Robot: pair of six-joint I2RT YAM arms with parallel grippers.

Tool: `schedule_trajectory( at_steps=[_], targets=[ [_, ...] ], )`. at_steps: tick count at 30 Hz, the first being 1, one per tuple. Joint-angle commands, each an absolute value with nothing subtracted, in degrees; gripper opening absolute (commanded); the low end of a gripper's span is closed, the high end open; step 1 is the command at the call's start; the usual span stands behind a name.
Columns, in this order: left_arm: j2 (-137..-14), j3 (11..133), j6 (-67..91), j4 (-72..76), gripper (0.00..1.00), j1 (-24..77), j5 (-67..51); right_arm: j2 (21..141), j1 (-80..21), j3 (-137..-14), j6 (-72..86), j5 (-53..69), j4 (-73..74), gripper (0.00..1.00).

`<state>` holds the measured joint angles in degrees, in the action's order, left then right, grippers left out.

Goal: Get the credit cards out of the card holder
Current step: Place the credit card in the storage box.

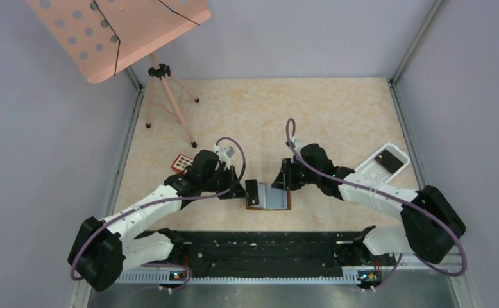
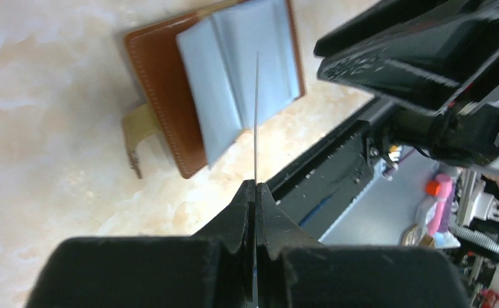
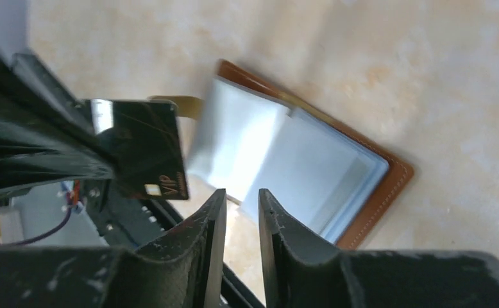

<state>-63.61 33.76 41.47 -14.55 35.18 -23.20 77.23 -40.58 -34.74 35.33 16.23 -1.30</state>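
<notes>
Card holder [image 1: 269, 197] lies opened flat on tabletop [image 1: 311, 115], centre, near the front edge, just behind the base rail [image 1: 260, 247]. Left pincer [image 1: 243, 190] is just left of the holder. Card [image 1: 252, 192] is gripped in it, at the holder's left margin; contact with the holder unclear. Right pincer [image 1: 281, 179] is over the holder's rear right corner. Keypad block [image 1: 183, 163] lies left, behind the left arm. Perforated tray [image 1: 383, 164] lies at far right, beside the right arm. Stand [image 1: 170, 102] is at rear left.
</notes>
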Motion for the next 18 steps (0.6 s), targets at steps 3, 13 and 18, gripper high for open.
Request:
schedule_trajectory(
  at_steps=[3,13,18],
  targets=[
    [-58.17,36.59,33.55,-14.56,0.0,34.95,-34.75,66.82,-34.13,-41.36,23.38,34.57,1.47,0.36],
    [-59.63,36.65,34.1,-10.39,0.0,34.98,-50.65,69.66,-32.56,-43.16,19.2,53.21,-1.84,0.46],
    [-60.38,36.67,34.92,-8.75,0.0,34.92,-53.37,73.5,-32.93,-43.05,20.67,58.45,-4.98,0.45]
  ],
)
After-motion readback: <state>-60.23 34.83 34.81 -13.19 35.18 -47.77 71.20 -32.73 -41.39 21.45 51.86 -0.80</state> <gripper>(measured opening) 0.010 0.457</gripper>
